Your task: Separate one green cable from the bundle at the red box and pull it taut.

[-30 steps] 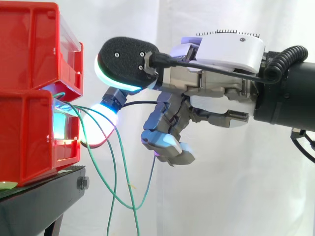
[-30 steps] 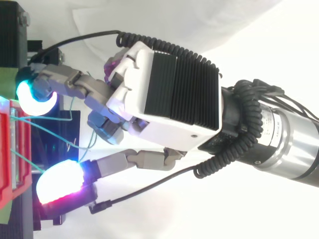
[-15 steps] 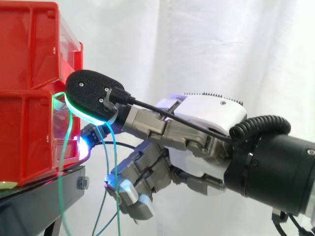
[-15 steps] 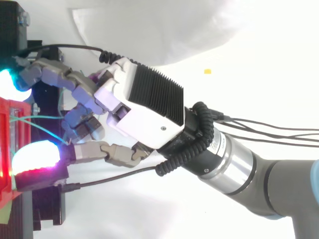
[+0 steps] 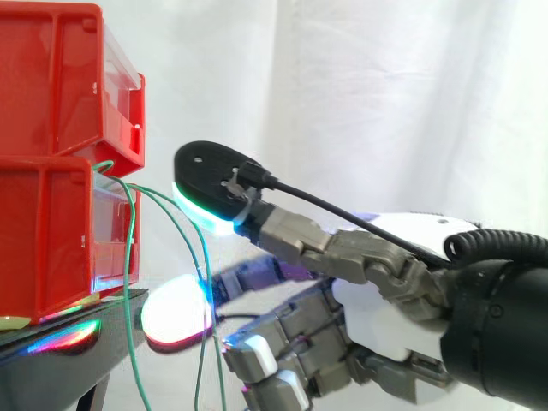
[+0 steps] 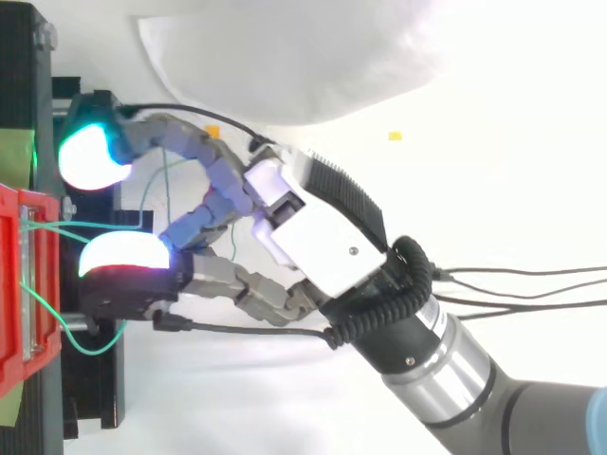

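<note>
Cables (image 5: 128, 257), thin and green, come out of the front of the lower bin (image 5: 43, 231) and hang down past the stand's (image 5: 86, 360) right edge in the side view. I count three strands there: one drops close to the bin's front, and two swing out further before falling (whether they are separate cables or loops of one, I cannot tell).

Those two outer strands run through the gap between two of the hand's (image 5: 385, 317) outstretched pads. One pad (image 5: 205, 218) glows green and white above them. The other pad (image 5: 175, 310), white with a red rim, sits below, just off the stand's right edge. The pads are well apart and neither clamps a strand, so the hand is spread wide and grips nothing. Its other fingers bend loosely under the palm.

From above, one strand (image 6: 95, 225) leaves the bin and passes between the same two pads, and a second loops out below the white pad (image 6: 121, 254).

Two red bins are stacked, the upper bin (image 5: 51, 77) on the lower, and both stand on the one black stand.
</note>
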Robot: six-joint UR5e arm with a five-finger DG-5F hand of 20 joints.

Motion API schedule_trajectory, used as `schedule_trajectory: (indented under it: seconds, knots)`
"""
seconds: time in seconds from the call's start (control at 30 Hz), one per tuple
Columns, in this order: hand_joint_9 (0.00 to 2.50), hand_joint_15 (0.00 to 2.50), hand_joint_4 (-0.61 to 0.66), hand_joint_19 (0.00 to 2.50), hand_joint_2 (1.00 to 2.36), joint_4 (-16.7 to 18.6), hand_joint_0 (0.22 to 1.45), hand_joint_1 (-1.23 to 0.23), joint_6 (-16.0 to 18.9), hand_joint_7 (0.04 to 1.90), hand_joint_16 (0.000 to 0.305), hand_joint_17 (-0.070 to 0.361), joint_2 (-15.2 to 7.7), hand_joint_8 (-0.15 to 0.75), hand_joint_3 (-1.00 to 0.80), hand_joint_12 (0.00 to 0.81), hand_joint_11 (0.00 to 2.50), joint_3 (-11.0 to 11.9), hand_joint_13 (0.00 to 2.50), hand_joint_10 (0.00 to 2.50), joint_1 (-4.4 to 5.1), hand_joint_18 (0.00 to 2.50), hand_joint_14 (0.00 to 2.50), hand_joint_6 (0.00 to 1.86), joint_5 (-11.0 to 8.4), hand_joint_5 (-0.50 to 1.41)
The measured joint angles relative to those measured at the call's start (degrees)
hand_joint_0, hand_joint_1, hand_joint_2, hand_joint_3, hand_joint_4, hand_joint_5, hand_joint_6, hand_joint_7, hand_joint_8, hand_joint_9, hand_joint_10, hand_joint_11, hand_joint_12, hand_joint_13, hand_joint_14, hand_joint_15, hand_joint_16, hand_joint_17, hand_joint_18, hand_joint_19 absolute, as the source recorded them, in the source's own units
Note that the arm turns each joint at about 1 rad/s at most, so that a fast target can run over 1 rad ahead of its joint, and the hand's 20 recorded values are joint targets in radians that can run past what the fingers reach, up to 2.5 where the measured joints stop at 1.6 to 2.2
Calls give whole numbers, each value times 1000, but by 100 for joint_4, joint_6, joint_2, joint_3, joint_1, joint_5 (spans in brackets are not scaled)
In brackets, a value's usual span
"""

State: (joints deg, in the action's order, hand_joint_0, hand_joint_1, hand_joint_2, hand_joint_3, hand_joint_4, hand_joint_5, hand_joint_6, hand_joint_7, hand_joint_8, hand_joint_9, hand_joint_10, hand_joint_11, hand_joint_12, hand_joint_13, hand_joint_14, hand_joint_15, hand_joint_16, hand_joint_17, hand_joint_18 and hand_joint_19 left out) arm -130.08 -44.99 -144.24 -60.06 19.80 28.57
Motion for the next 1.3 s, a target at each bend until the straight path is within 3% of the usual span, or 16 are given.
schedule_trajectory:
  seconds: [0.3, 0.67, 0.77, 1.0, 1.3]
  knots:
    - [1436, 1513, 315, 1022, 1000, -67, 417, -362, 369, 857, 69, 154, 1, 360, -500, 434, 1416, -14, 1496, 18, 228, 1119, 11, 503, -815, -143]
    - [1432, 1518, 310, 1022, 1000, -123, 417, -362, 434, 858, 69, 155, 1, 360, -500, 430, 1425, -2, 1494, 19, 326, 1121, 13, 503, -1093, -143]
    - [1431, 1519, 317, 1011, 1000, -179, 417, -362, 374, 857, 69, 155, 3, 362, -500, 434, 1427, 11, 1495, 19, 329, 1120, 14, 503, -1065, -143]
    - [1432, 1518, 314, 1022, 1000, -234, 417, -363, 52, 856, 69, 155, 2, 361, -500, 430, 1427, 155, 1494, 19, 295, 1120, 16, 503, -664, -143]
    - [1432, 1520, 317, 1022, 1000, -207, 417, -363, -302, 857, 69, 155, 2, 361, -500, 435, 1423, 374, 1493, 19, 314, 1120, 17, 503, -611, -143]
